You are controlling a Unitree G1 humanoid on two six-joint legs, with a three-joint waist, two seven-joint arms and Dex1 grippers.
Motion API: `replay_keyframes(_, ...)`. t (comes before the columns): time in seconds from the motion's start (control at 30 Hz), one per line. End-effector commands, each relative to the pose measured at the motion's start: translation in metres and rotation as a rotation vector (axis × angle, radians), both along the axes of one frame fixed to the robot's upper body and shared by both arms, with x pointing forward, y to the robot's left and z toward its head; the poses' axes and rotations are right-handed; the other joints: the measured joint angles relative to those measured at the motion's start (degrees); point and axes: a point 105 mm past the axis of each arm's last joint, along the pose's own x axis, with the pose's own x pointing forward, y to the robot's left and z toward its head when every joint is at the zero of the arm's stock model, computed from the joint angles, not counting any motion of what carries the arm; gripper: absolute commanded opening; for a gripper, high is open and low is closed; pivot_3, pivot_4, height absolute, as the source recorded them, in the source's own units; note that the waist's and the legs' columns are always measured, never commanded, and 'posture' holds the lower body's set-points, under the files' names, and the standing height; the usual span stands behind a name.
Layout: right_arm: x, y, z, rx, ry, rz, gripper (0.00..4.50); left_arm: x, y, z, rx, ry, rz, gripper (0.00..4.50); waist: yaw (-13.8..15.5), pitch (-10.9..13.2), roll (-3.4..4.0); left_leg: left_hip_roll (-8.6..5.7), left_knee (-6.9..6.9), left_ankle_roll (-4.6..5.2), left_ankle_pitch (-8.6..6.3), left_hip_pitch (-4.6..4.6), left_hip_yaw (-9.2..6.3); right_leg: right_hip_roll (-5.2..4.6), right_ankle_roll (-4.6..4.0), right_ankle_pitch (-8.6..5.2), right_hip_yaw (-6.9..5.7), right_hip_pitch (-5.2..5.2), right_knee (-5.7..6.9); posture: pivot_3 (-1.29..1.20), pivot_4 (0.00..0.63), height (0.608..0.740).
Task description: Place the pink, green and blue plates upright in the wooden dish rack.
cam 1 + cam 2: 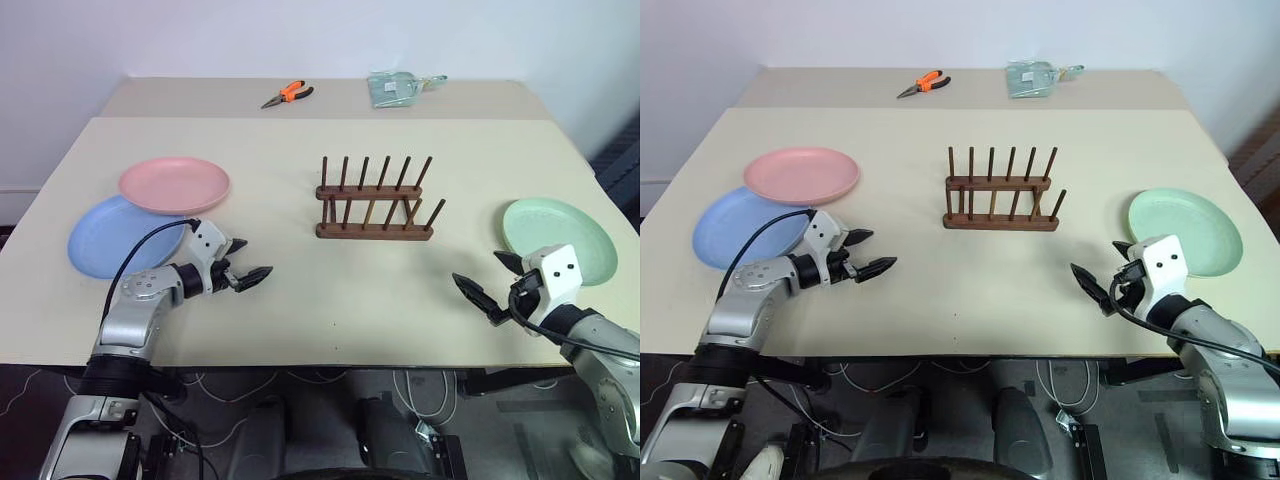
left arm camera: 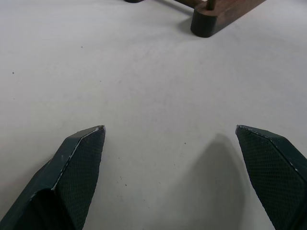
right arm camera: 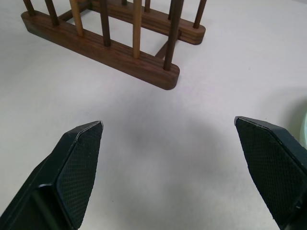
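The wide, pale beige bench [image 1: 300, 300] is carrying everything, and nothing is sitting in the rack yet, so I'd judge the job is only just beginning. The small dark brown wooden dish rack [image 1: 375, 205], with its two rows of upright pegs, is standing empty near the middle. The round light blue plastic plate [image 1: 105, 240] is lying flat on the robot's left side, with the round pale pink plastic plate [image 1: 175, 184] resting partly on its far edge; the round mint green plastic plate [image 1: 560, 240] is lying flat well apart on the right side. The left gripper [image 1: 245, 268] is hovering low over bare bench just beside the blue plate, pointing towards the middle, its black fingers [image 2: 81, 163] spread wide and holding nothing. The right gripper [image 1: 485, 285] is hanging just beside the green plate's near edge, aimed towards the rack, its fingers likewise released and empty. The next move, to my eye, is calling for one gripper to swing to the rack. At the far edge, orange-handled pliers [image 1: 288, 94] and a clear plastic packet [image 1: 395, 88] are lying unused.
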Motion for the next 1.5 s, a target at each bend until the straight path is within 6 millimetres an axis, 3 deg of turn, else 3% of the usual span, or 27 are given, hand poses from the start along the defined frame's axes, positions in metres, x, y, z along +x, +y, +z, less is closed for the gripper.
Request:
replay_keyframes(0.03, -0.001, 0.004, 0.008, -0.037, -0.038, 0.004, 4.50, 0.003, -0.006, 0.013, -0.003, -0.048, -0.027, 4.47, 0.01, 0.00, 0.00, 0.00, 0.00, 0.00, 0.00, 0.00, 0.00, 0.00, 0.00, 0.00, 0.00, 0.00, 0.00, 0.00, 0.150, 0.732)
replay_keyframes(0.2, 0.000, 0.009, 0.004, -0.047, -0.043, 0.003, 4.50, 0.003, -0.008, 0.014, 0.005, -0.055, -0.040, 4.47, 0.00, 0.00, 0.00, -0.01, 0.01, 0.00, 0.00, -0.01, 0.01, 0.00, 0.01, 0.00, 0.00, 0.00, 0.01, 0.00, 0.150, 0.732)
replay_keyframes(0.37, 0.000, 0.024, 0.002, 0.033, -0.015, 0.066, 4.50, 0.008, -0.025, 0.019, -0.023, -0.035, -0.135, 4.47, 0.08, 0.00, 0.00, -0.02, 0.04, 0.00, 0.00, -0.02, 0.01, 0.01, 0.01, 0.00, -0.01, 0.00, 0.03, 0.00, 0.150, 0.732)
replay_keyframes(0.57, 0.007, 0.038, 0.007, 0.016, -0.044, 0.084, 4.50, 0.034, -0.065, 0.013, 0.063, -0.035, -0.270, 4.47, 0.20, 0.00, -0.03, -0.16, 0.14, 0.01, 0.01, -0.05, -0.02, 0.02, 0.03, 0.01, -0.03, 0.02, 0.06, 0.00, 0.150, 0.732)
replay_keyframes(0.77, 0.009, 0.045, 0.014, 0.004, -0.089, 0.062, 4.50, 0.056, -0.122, 0.007, 0.122, -0.037, -0.370, 4.47, 0.19, 0.05, -0.11, -0.23, 0.15, 0.03, 0.02, -0.20, -0.07, 0.02, 0.12, -0.01, -0.05, -0.05, 0.06, 0.00, 0.150, 0.732)
replay_keyframes(0.97, -0.002, 0.041, 0.010, -0.018, -0.091, 0.009, 4.50, 0.066, -0.149, 0.004, 0.157, -0.024, -0.355, 4.47, 0.13, 0.05, -0.14, -0.25, 0.17, 0.03, 0.02, -0.25, -0.13, 0.03, 0.38, 0.09, -0.08, -0.10, 0.10, 0.00, 0.150, 0.732)
replay_keyframes(1.23, -0.006, 0.039, 0.009, -0.048, -0.093, -0.018, 4.50, 0.063, -0.146, 0.002, 0.154, -0.030, -0.388, 0.80, 0.00, 0.04, -0.14, -0.25, 0.21, 0.03, 0.02, -0.21, -0.13, 0.03, 0.37, 0.10, -0.07, -0.07, 0.17, 0.00, 0.150, 0.732)
replay_keyframes(1.43, -0.007, 0.037, 0.008, -0.066, -0.082, -0.008, 4.50, 0.049, -0.143, 0.009, 0.111, -0.051, -0.529, 0.78, 0.04, 0.04, -0.14, -0.25, 0.19, 0.03, 0.02, -0.20, -0.12, 0.03, 0.37, 0.10, -0.07, -0.07, 0.19, 0.00, 0.150, 0.732)
replay_keyframes(1.5, -0.012, 0.029, 0.004, -0.077, -0.043, -0.002, 4.50, 0.035, -0.137, 0.009, 0.127, -0.051, -0.659, 0.78, 0.04, 0.03, -0.13, -0.25, 0.19, 0.03, 0.02, -0.20, -0.13, 0.03, 0.37, 0.10, -0.08, -0.08, 0.19, 0.00, 0.150, 0.732)
